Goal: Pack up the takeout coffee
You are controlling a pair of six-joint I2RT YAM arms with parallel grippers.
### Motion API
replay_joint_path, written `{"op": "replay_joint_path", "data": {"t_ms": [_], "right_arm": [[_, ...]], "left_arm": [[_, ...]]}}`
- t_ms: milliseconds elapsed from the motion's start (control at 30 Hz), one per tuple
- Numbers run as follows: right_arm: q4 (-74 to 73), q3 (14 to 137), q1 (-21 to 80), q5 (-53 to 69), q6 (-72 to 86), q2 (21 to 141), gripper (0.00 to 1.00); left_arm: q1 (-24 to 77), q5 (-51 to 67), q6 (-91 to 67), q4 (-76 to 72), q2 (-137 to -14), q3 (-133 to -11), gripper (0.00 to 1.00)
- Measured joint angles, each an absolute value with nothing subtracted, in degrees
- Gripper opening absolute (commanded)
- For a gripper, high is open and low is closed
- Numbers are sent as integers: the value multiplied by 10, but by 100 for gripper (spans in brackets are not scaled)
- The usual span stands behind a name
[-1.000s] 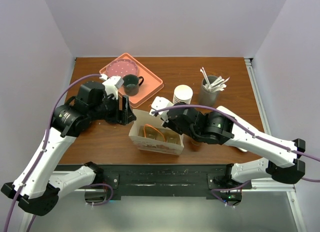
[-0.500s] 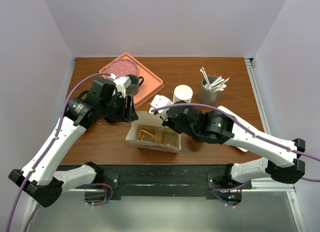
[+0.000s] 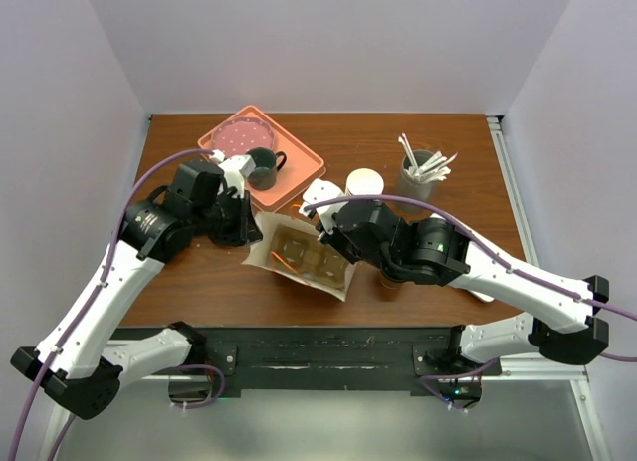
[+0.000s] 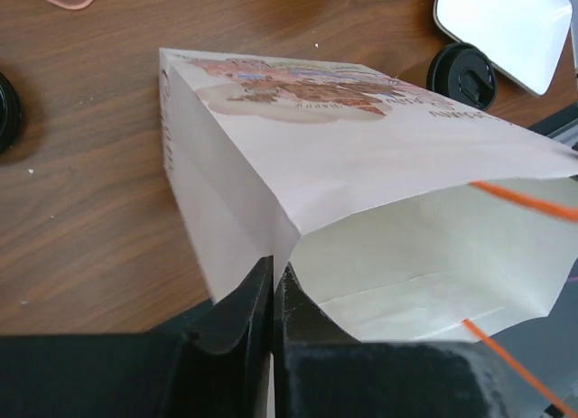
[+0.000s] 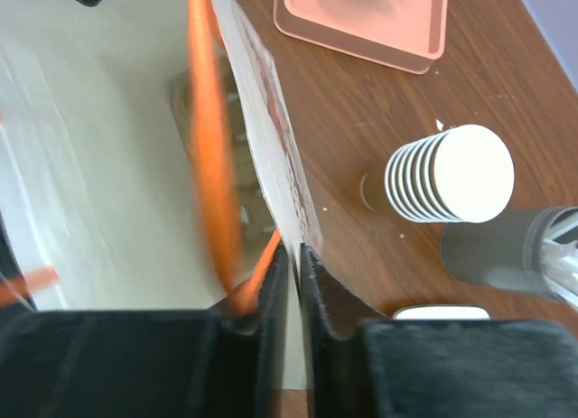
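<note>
Top external view: the paper bag (image 3: 299, 254) sits mid-table between the two arms, tipped at an angle with its mouth spread wide and orange handles flopping inside.
left gripper (image 4: 273, 275): a second ago it hung open next to the bag. Now the jaws are pinched nearly flat on the corner fold at the bag's rim.
right gripper (image 5: 291, 260): jaws close together with the opposite wall of the bag between them, right by an orange handle.
bag position: it was standing squarer and nearer the front edge, and has since been pulled toward the left arm and twisted.
coffee cup (image 4: 461, 73): not packed yet. Its black lid shows just past the bag in the left wrist view, on the table under the right arm, which mostly hides it from above.
other stuff: pink tray (image 3: 299, 154), green mug (image 3: 263, 168), stack of white cups (image 3: 364, 185) and stirrer holder (image 3: 416, 187), all behind the bag.
what it means: my guess is the mouth's now held open from two sides, so one arm has to let go to fetch the cup.
</note>
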State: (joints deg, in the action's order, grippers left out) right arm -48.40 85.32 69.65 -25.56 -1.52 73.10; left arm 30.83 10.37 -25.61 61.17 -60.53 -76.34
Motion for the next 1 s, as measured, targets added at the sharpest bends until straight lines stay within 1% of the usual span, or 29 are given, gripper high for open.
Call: {"op": "replay_joint_path", "data": {"t_ms": [33,67,167,333,367,500,567,633,700,833,933,1000], "right_arm": [[-483,853,696,-254,-8,731,49],[-483,854,696,-251,4,731,57],[-486,865,696,-243,58,730,64],[-488,872,696,-230,191,691,64],[-493,876,696,-232,214,684,63],[-550,942,691,-271,328,681,58],[-578,981,680,-303,372,692,58],[-600,997,644,-316,401,697,59],[-622,997,591,-319,413,698,63],[-663,962,469,-318,412,706,77],[-684,917,436,-305,409,717,81],[-691,870,432,-288,409,720,85]], "left_arm": [[308,103,-260,613,-606,-763,0],[308,103,-262,614,-606,-763,0],[308,102,-270,619,-604,-763,0],[308,99,-284,621,-572,-735,0],[308,97,-286,623,-564,-729,0],[308,95,-300,623,-544,-720,0],[308,89,-312,621,-533,-713,0],[308,81,-325,620,-522,-706,0],[308,68,-341,621,-511,-703,0],[308,47,-371,618,-509,-707,0],[308,47,-385,606,-511,-708,0],[308,48,-390,593,-501,-695,0]]}}
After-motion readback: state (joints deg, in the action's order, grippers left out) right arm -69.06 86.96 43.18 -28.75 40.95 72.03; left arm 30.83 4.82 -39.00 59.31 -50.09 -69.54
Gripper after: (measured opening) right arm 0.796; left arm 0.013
